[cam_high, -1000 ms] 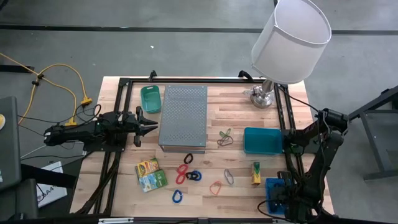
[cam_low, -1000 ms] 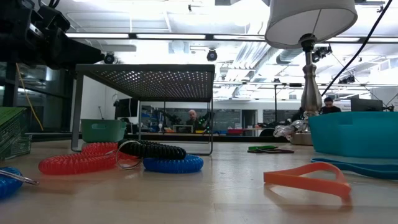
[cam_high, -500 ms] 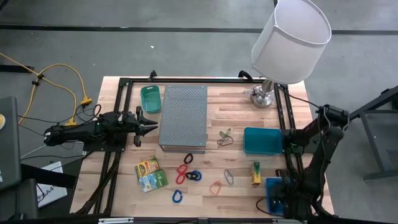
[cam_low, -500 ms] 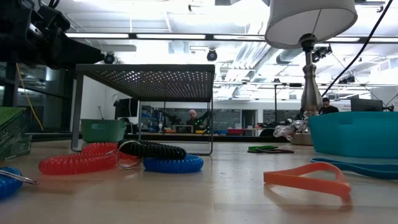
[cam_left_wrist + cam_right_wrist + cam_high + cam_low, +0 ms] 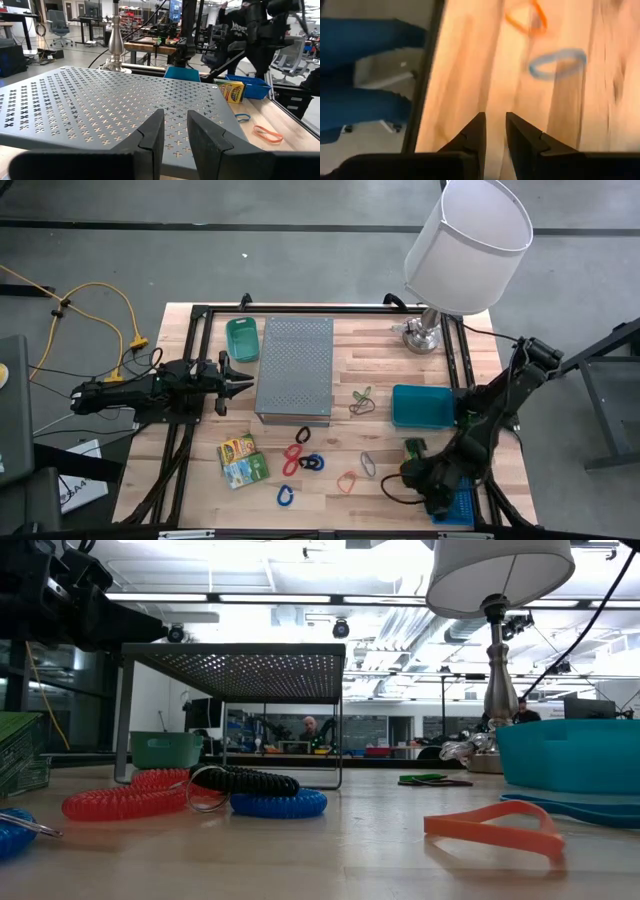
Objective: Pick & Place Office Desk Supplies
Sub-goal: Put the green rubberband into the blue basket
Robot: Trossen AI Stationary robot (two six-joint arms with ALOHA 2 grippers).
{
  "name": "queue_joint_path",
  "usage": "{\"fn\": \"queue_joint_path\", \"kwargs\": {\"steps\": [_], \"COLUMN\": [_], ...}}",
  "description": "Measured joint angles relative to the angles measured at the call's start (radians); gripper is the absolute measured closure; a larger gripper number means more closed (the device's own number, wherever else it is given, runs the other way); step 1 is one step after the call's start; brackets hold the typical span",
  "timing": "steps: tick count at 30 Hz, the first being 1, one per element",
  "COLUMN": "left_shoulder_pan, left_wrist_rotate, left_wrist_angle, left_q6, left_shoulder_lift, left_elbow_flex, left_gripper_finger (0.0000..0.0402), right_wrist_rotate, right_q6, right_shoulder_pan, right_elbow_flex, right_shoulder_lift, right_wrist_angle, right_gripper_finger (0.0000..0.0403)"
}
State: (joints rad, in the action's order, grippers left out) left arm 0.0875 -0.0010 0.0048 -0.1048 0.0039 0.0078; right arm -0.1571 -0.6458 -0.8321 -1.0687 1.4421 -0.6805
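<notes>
Currently the left pincer [image 5: 243,383] hovers just left of the box [image 5: 294,368], level with its middle, tips toward its side. Its fingers [image 5: 150,137] stand slightly apart with nothing between them. The box's perforated top fills the left wrist view.

Right pincer [image 5: 410,476] is moving high over the bench [image 5: 390,370], well to the front-right of the box, near the bench's front edge. Its fingers [image 5: 470,135] are a narrow gap apart and empty. Its wrist view shows bare wood past the tips, then the orange band [image 5: 526,19] and the grey-blue band [image 5: 557,64], neither touched.

Supplies, all lying on the bench:
- Two packets [image 5: 241,460] side by side, front-left of the box.
- Black coil [image 5: 303,436] just in front of the box's front edge.
- Red coils [image 5: 293,458] a little farther forward, with a dark-blue coil [image 5: 312,463] just beside them. From the low view these coils look bunched together.
- Blue coil [image 5: 286,496] farthest forward of the box, alone.
- Orange band and grey-blue band front-right of the box, between the coils and the right pincer.
- Third packet [image 5: 412,446] farther right, just beside the right arm and partly covered by it.
- Green and dark bands [image 5: 361,401] right of the box's front corner, between the box and the teal bin [image 5: 422,406].

Other items:
- Green bin [image 5: 241,338] left of the box's rear corner.
- Lamp [image 5: 466,242] rear-right of the box.
- Blue basket [image 5: 458,504] front-right of the box, mostly under the right arm.
</notes>
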Motion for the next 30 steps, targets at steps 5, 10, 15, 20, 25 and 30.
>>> {"fn": "queue_joint_path", "kwargs": {"steps": [5, 10, 15, 20, 25, 30], "left_shoulder_pan": [0.000, 0.000, 0.000, 0.000, 0.000, 0.000], "left_wrist_rotate": [0.000, 0.000, 0.000, 0.000, 0.000, 0.000], "left_wrist_angle": [0.000, 0.002, 0.003, 0.003, 0.003, 0.003], "left_q6": [0.000, 0.000, 0.000, 0.000, 0.000, 0.000], "left_shoulder_lift": [0.000, 0.000, 0.000, 0.000, 0.000, 0.000], "left_elbow_flex": [0.000, 0.000, 0.000, 0.000, 0.000, 0.000], "left_gripper_finger": [0.0323, 0.0323, 0.0323, 0.0323, 0.0323, 0.0323], "right_wrist_rotate": [-0.081, -0.150, -0.216, -0.237, -0.189, -0.041], "right_q6": [0.137, 0.252, 0.344, 0.360, 0.366, 0.402], "right_shoulder_pan": [0.073, 0.148, 0.241, 0.361, 0.491, 0.603], "right_elbow_flex": [0.000, 0.001, 0.001, 0.002, 0.002, 0.002], "right_shoulder_lift": [0.020, 0.071, 0.132, 0.191, 0.238, 0.252], "right_wrist_angle": [0.042, 0.052, 0.094, 0.107, 0.109, 0.110], "right_gripper_finger": [0.0340, 0.0340, 0.0340, 0.0340, 0.0340, 0.0340]}}
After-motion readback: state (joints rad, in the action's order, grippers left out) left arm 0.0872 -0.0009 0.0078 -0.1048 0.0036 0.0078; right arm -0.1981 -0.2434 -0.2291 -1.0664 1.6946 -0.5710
